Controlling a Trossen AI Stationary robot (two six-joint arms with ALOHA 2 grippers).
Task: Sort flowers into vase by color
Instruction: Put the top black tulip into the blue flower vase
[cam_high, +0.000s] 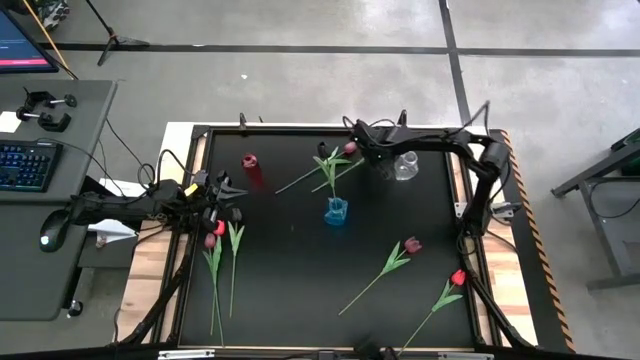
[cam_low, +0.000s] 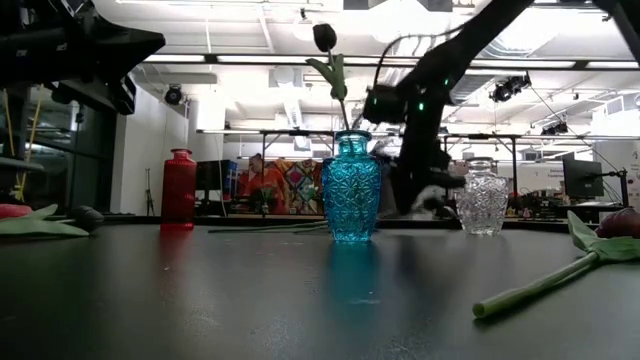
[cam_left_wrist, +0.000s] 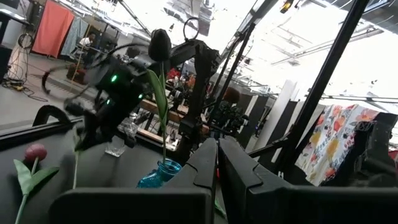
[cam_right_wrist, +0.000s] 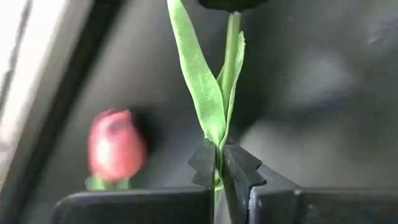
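A blue vase (cam_high: 336, 211) stands mid-table with one near-black tulip (cam_low: 324, 38) upright in it. A red vase (cam_high: 250, 170) and a clear vase (cam_high: 405, 166) stand farther back. My right gripper (cam_high: 354, 141) is at the far middle, shut on the stem of a dark-headed tulip (cam_right_wrist: 231, 37). A pink-red tulip head (cam_right_wrist: 115, 149) lies on the table beside it. My left gripper (cam_high: 224, 196) is shut and raised over the table's left side, above three tulips (cam_high: 214, 250) lying flat. A maroon tulip (cam_high: 410, 245) and a red tulip (cam_high: 457, 278) lie at the near right. My right gripper pinches the dark-headed tulip's thin green stem (cam_right_wrist: 218, 160) between its two fingers, just below where the leaves branch off. The fingers point along the stem. The leaves and head reach on past the fingertips. I cannot tell whether the flower is clear of the table.
The table has a raised dark rim (cam_high: 200, 135). A desk with a keyboard (cam_high: 25, 165) and a mouse stands to the left of the table. Open black table surface lies between the blue vase and the near edge.
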